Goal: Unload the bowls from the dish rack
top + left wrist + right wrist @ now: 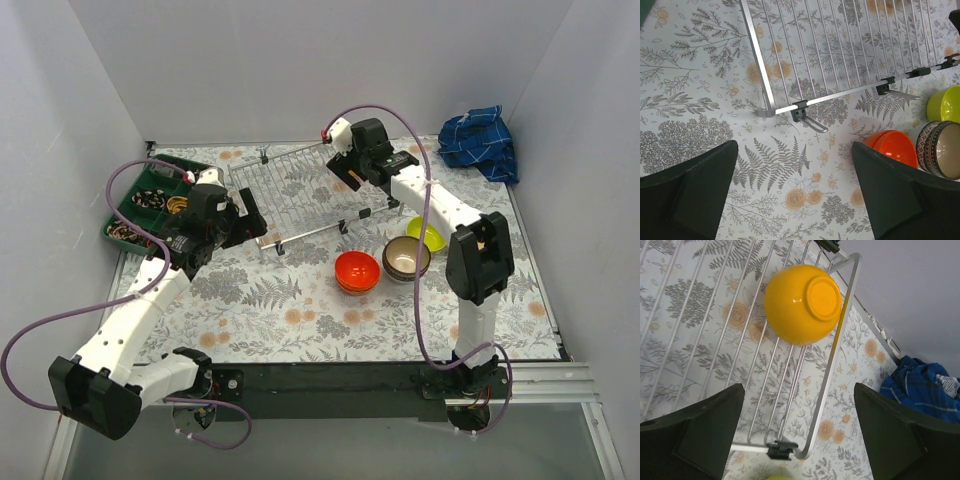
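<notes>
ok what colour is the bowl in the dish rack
Plain yellow-orange: the bowl lies upside down on the dish rack. It shows clearest in the right wrist view.

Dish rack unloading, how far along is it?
Done: the orange bowl, patterned bowl and lime bowl sit on the table beside the dish rack. In hand: nothing; the right gripper is open above the yellow bowl, and the left gripper is open too. Left: that yellow bowl, upside down in the rack's corner.
</notes>
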Motion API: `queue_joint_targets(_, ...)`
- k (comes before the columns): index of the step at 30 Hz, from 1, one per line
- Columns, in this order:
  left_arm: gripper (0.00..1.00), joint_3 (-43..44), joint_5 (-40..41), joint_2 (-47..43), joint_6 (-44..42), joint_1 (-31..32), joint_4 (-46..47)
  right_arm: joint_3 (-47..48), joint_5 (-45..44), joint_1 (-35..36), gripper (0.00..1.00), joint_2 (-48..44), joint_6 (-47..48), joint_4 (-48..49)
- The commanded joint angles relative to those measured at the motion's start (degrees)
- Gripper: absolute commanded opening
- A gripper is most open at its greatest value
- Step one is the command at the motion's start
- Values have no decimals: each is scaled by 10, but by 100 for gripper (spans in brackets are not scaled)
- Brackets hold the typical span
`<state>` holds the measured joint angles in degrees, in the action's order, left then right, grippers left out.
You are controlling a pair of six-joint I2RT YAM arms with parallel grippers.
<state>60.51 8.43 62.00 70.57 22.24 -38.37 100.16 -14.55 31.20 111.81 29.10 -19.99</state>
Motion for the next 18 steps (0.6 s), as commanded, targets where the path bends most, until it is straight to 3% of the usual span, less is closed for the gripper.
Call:
queue_joint_targets(1,98,19,-23,18,14,5,-28,33,-12,-8,98,38,99,85)
queue_joint_targets(18,98,15,-5,54,6,28,-42,40,-43,-15,99,176,273,221)
